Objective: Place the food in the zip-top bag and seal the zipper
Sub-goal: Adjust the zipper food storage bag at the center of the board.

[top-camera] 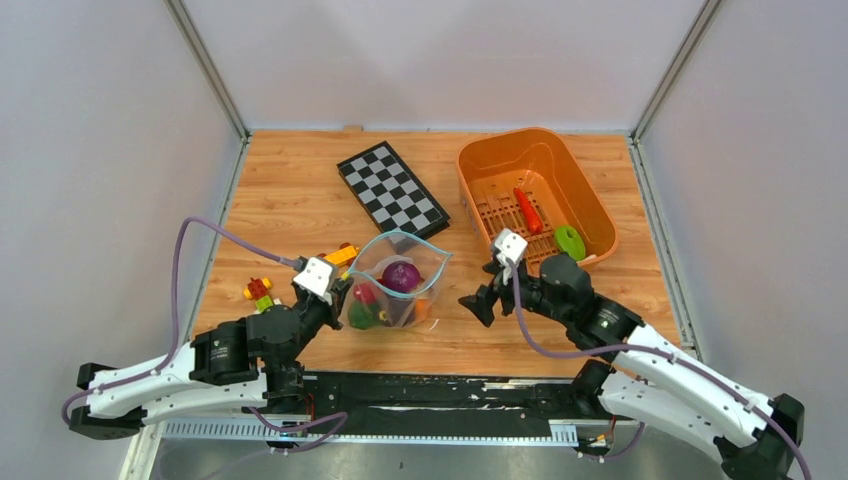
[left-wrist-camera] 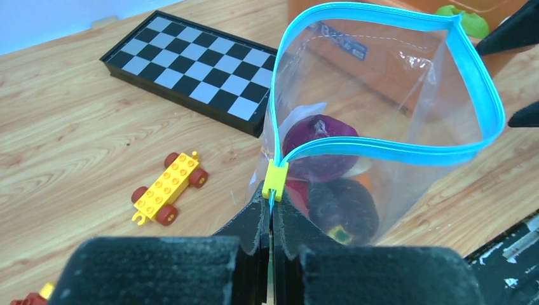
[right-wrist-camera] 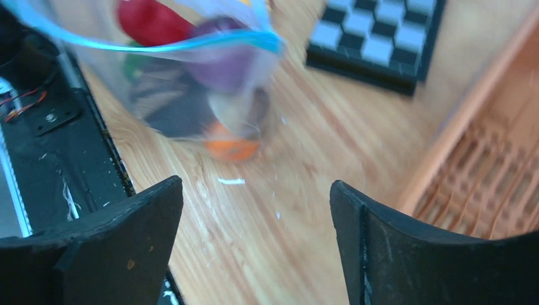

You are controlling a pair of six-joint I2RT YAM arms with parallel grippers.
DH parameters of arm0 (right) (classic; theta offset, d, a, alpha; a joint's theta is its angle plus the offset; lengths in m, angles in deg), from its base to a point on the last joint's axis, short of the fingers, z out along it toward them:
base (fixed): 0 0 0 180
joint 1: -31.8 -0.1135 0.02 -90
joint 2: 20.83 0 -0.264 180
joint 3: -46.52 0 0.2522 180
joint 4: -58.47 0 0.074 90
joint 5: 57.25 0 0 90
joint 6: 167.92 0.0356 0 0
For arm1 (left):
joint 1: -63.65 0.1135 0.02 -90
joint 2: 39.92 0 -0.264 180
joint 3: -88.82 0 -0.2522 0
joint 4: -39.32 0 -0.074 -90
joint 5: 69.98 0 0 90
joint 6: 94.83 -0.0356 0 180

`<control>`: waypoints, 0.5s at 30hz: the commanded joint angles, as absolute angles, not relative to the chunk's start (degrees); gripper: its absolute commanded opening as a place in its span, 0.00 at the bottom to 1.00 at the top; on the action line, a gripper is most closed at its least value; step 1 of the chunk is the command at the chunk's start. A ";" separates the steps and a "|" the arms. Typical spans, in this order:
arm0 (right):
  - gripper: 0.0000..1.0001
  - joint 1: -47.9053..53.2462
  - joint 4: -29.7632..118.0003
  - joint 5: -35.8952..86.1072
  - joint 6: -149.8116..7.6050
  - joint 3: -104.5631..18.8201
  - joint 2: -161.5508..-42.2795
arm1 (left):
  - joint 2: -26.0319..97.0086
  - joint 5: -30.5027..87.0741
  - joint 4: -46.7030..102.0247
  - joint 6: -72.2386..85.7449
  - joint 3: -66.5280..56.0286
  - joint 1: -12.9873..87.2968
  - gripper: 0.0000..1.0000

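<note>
Left tool [left-wrist-camera: 270, 213] pinches the zipper [left-wrist-camera: 381, 151]; right tool [right-wrist-camera: 254, 197] gapes wide, empty

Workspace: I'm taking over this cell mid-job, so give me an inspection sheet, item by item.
Surface: wooden table, no spills seen.
Job's things: clear bag with its blue zipper gaping open and several food pieces inside; a red piece and a green piece lie in the orange basket.
Clutter: chessboard, yellow toy car, toy bricks.
Grippers: left gripper shut on the bag just below the yellow slider; right gripper open, empty.
Cables: purple cable on each arm, untangled.
Surroundings: plain pale walls; metal corner posts; black strip and metal rail along the front edge.
</note>
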State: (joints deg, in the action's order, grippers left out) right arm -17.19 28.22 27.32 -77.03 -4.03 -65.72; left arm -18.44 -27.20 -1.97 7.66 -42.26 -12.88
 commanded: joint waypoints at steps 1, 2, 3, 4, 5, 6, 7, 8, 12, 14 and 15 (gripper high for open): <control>0.87 -17.16 45.91 12.10 -95.50 0.58 -62.05 | -20.01 -24.60 1.25 6.49 -42.38 -13.16 0.00; 0.88 -17.16 46.13 11.52 -97.68 0.19 -62.88 | -20.46 -24.47 1.22 6.57 -42.62 -13.16 0.00; 0.88 -17.16 46.13 11.48 -98.93 -0.47 -64.03 | -20.93 -24.34 1.19 6.66 -42.74 -13.16 0.00; 0.88 -17.11 45.58 11.59 -100.00 -1.44 -64.92 | -21.34 -24.05 1.10 6.68 -42.83 -13.16 0.00; 0.88 -17.15 45.10 11.76 -101.33 -2.68 -66.63 | -21.78 -23.54 0.92 6.69 -42.87 -13.16 0.00; 0.88 -17.16 44.99 11.82 -102.59 -3.73 -68.41 | -22.16 -23.23 0.79 6.62 -42.88 -13.16 0.00; 0.88 -17.15 44.90 11.71 -103.98 -4.90 -70.46 | -22.50 -23.02 0.62 6.56 -42.81 -13.16 0.00; 0.88 -17.09 44.89 10.74 -104.86 -6.23 -71.89 | -22.84 -23.04 0.35 6.52 -42.79 -13.16 0.00; 0.87 -15.30 42.97 4.22 -108.71 -10.18 -75.44 | -24.05 -23.17 -0.97 6.75 -42.61 -13.15 0.00; 0.85 -14.36 42.62 1.78 -109.80 -11.87 -77.20 | -24.40 -23.70 -1.35 6.92 -42.61 -13.16 0.00; 0.85 -14.09 41.87 0.83 -110.42 -12.83 -77.92 | -24.56 -24.18 -1.49 7.09 -42.66 -13.16 0.00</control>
State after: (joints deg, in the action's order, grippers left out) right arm -15.56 40.70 8.39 -104.62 -7.20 -76.14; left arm -23.65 -23.42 -2.65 7.25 -43.01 -12.88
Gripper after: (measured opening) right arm 0.858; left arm 0.008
